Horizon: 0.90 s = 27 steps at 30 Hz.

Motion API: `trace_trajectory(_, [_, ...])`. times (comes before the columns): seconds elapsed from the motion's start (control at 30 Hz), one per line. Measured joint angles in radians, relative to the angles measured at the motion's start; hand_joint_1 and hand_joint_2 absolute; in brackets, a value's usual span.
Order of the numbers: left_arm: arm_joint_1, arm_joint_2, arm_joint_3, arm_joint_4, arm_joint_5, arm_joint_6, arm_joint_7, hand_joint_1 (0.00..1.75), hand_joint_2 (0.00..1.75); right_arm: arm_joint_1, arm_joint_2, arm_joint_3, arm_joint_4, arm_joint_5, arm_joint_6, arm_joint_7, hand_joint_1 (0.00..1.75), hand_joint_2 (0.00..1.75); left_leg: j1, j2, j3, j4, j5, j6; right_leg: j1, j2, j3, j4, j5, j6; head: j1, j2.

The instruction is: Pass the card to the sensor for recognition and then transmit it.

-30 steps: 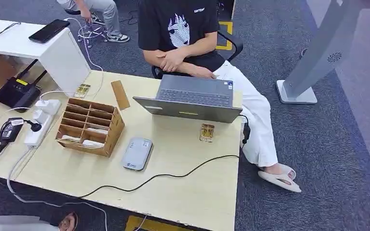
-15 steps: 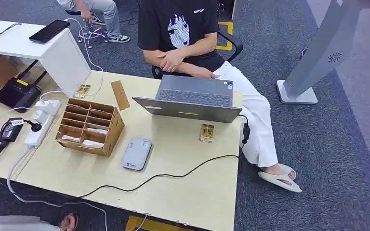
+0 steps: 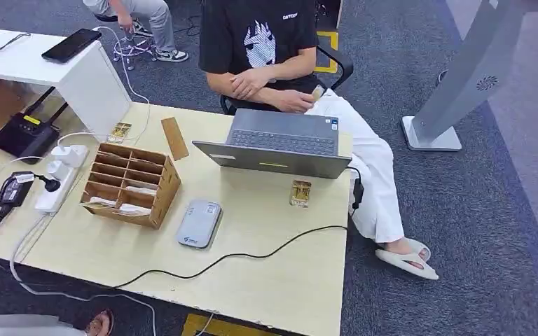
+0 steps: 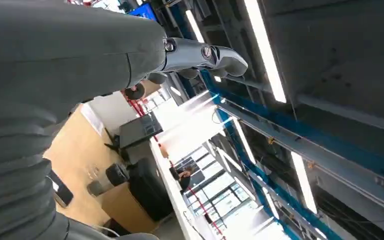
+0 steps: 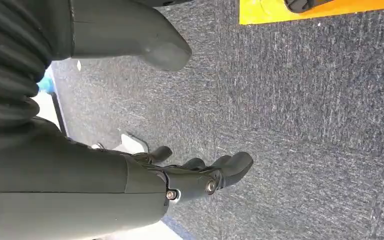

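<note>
1. We list a black router (image 3: 24,133) and a white power strip (image 3: 59,175) at the table's left end.
2. We note a wooden slotted organizer (image 3: 132,184), with cards (image 3: 129,207) lying in its near slots.
3. The grey sensor (image 3: 199,223) carries a small blue label, unreadable.
4. Laptop (image 3: 280,143); a gold card (image 3: 300,192) lies just behind its screen.
5. Our left hand (image 4: 200,55) and right hand (image 5: 200,175) are empty, fingers loosely apart.

A pale wooden table (image 3: 280,280) stood on grey carpet (image 3: 476,231), with a white desk (image 3: 91,80) at upper left.
</note>
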Motion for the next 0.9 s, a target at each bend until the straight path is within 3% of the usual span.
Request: trace_trajectory(0.9, [0.001,0.008,-0.016,-0.010,0.000,0.001,0.000,0.00,1.75,0.000,0.000,0.000,0.000,0.000,0.000,0.000,0.00,1.75,0.000,0.000,0.000,0.000,0.000,0.000,0.000,0.000,0.000,0.000,0.000,0.000,0.000,0.000])
